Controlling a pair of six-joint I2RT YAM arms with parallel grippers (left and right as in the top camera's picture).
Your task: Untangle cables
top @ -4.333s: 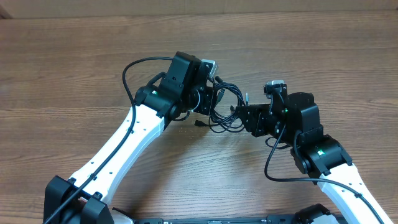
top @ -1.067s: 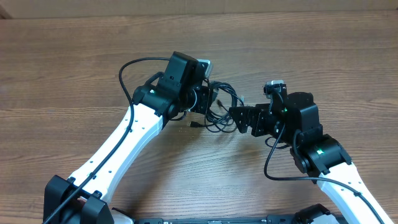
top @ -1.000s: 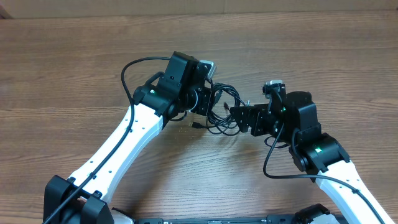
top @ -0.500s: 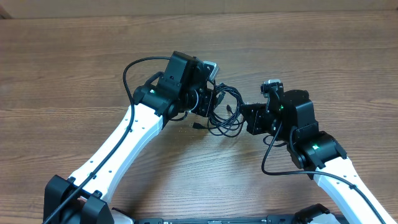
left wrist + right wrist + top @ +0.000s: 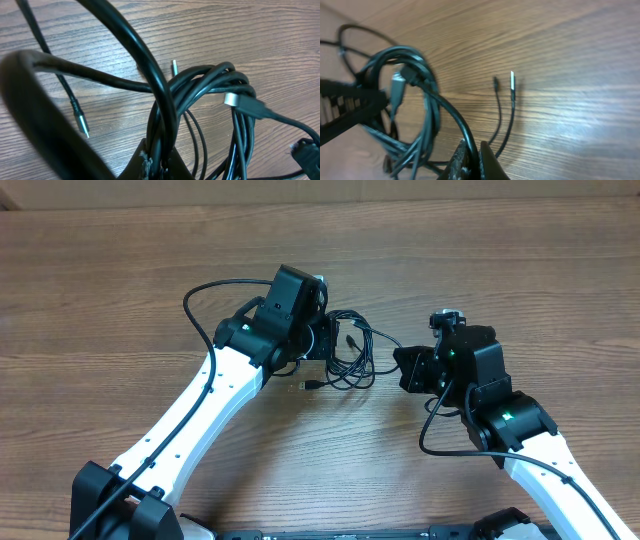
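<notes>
**Hazards (judged)**
- Right wrist, closest in: one thin strand rose out of the pinched fingertips (image 5: 490, 167) and arched over to the cables (image 5: 405, 80). With so little cord in the grip, a tug could slip it free. It could also cinch the knot rather than open it.
- Both arms had hold of the same bunch. Drawing them apart might only drag the whole tangle through the air without freeing a loop.
- Farther out, two loose plug ends (image 5: 504, 82) hung in the air just beside the bunch. Either could hook a loop once the strands started moving.
- Left wrist view: a silver-collared connector (image 5: 231, 99) sat in among the coils and looked like another likely snag.

**Jaws**
- Right jaws: fully closed, gripping that single strand at the very tips and nothing else.
- Left jaws: fully closed on a thicker black loop that climbed straight from the tips into the coils.
- From above, the cables hung bunched in the air between the two arms. They were hard against the left jaws, with one strand reaching across to the right jaws.
- A small plug (image 5: 310, 384) trailed out on the near side of the bunch.
</notes>
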